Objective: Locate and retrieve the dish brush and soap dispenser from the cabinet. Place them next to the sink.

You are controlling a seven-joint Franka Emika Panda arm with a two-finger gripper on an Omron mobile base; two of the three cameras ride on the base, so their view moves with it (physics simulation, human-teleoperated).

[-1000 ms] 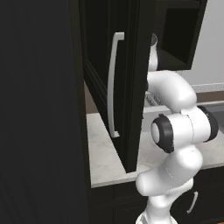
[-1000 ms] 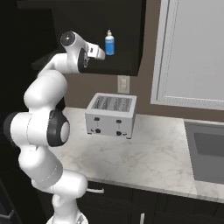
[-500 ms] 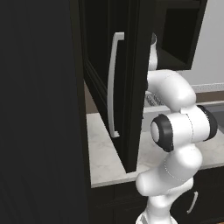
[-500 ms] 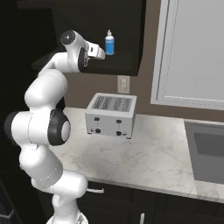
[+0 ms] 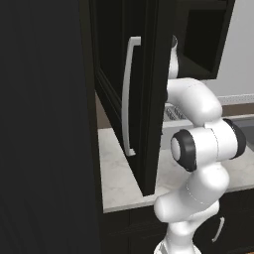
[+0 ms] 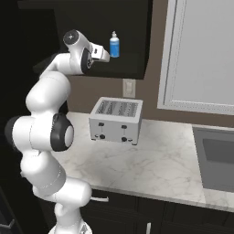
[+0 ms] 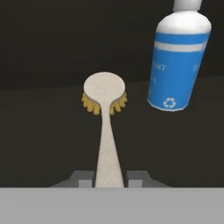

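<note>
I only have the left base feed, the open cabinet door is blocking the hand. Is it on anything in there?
Observer: Yes. In the hand view the gripper is shut on the dish brush, fingers on either side of its handle.
Operator: Where's the soap dispenser?
Observer: On the cabinet shelf beside the brush head; the soap dispenser stands upright, untouched.
Operator: What's under the cabinet?
Observer: A toaster on the counter, with the sink off to its right.

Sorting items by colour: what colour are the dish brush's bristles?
Golden yellow bristles, clearest in the hand view.
</note>
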